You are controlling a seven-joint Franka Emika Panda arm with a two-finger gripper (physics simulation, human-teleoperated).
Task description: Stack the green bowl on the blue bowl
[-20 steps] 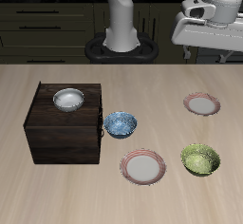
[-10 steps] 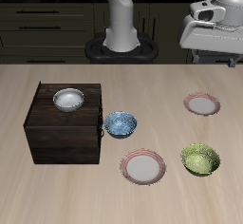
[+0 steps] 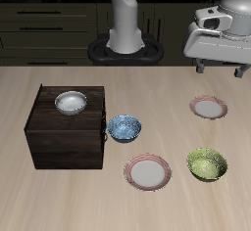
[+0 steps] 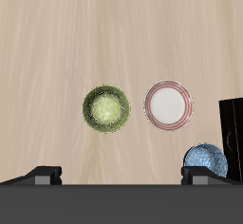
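Note:
The green bowl (image 3: 207, 163) sits upright near the table's front edge, seen from above in the wrist view (image 4: 106, 108). The blue bowl (image 3: 124, 128) stands farther toward the middle, beside a dark box, and shows in the wrist view too (image 4: 206, 158). My gripper (image 3: 221, 69) hangs high above the back of the table, well above and behind the green bowl. Its fingers (image 4: 43, 174) are spread wide with nothing between them, so the gripper (image 4: 123, 176) is open.
A dark wooden box (image 3: 69, 127) carries a white-grey bowl (image 3: 71, 102) on top. One pink-rimmed plate (image 3: 149, 171) lies between the two bowls near the front edge, also visible from the wrist (image 4: 169, 104). Another plate (image 3: 208, 107) lies farther back, below the gripper.
The gripper has come down and slightly forward over the last second, still open. Bowls, plates and box have not moved.

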